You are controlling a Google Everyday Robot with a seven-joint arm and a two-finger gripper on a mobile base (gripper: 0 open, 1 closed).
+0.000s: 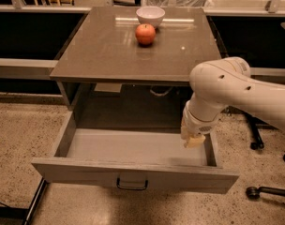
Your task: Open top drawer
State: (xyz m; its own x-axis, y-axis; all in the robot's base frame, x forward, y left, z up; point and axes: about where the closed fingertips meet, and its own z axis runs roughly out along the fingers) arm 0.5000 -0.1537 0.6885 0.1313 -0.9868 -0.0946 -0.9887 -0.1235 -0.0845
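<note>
The top drawer (133, 175) is pulled far out from under the table. It has a grey front, a small dark pull handle (132, 185) at centre and a plain grey inside with nothing in it. My white arm (227, 90) reaches in from the right. The gripper (194, 141) hangs under the wrist above the drawer's right front part, mostly hidden by the arm, and well away from the handle. It holds nothing that I can see.
The brown table top (109, 50) carries a red apple (145, 33) and a white bowl (150, 16) at its far side. Chair wheels (255, 191) stand on the speckled floor at right. Dark shelving runs along both sides behind.
</note>
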